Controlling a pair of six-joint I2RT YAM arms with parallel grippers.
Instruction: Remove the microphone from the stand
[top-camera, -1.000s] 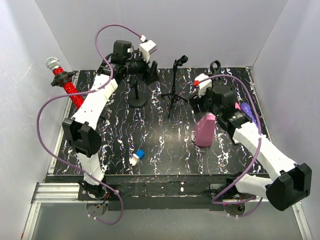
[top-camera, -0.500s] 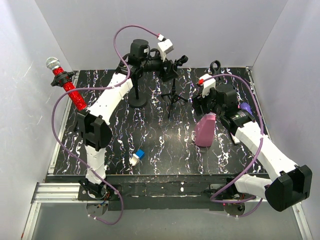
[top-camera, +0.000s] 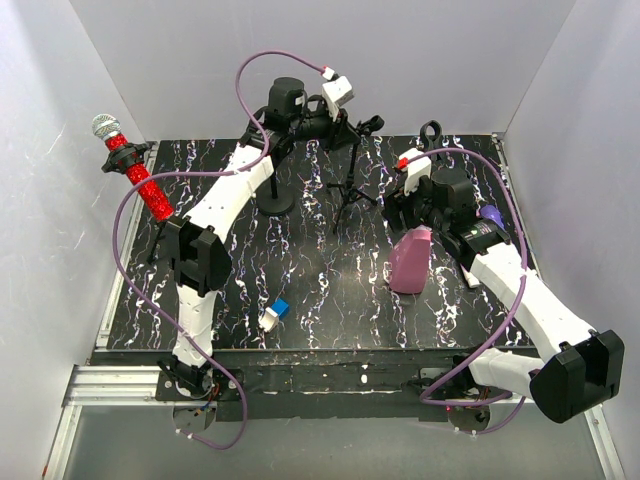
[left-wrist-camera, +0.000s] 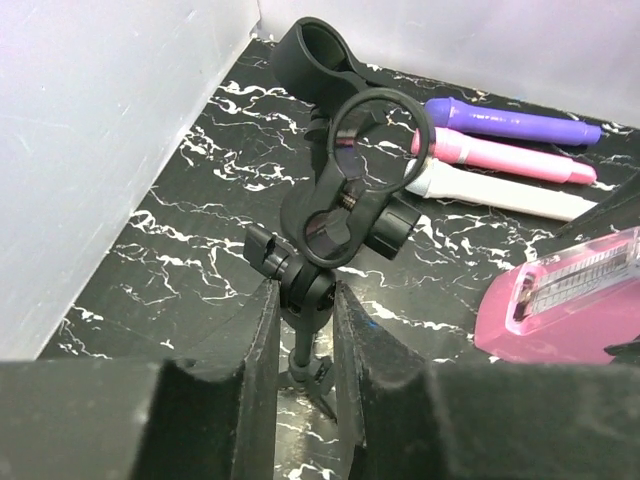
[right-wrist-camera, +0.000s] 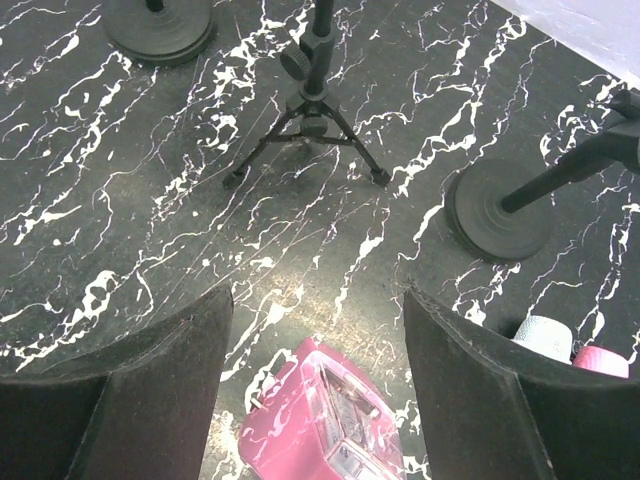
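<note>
A red glitter microphone with a silver head sits tilted in a clip at the far left, away from both arms. My left gripper is shut on the swivel joint of the black tripod stand. That stand's clip is empty. My right gripper stands open above a pink translucent case, with nothing between its fingers.
A round-base stand rises left of the tripod, and another with a ring top stands at the back right. Purple, pink and white microphones lie at the right edge. A small blue-and-white piece lies near the front.
My left arm has swung right from the round-base stand to the tripod stand, and its jaws have closed on the joint. The right arm has hardly moved.
</note>
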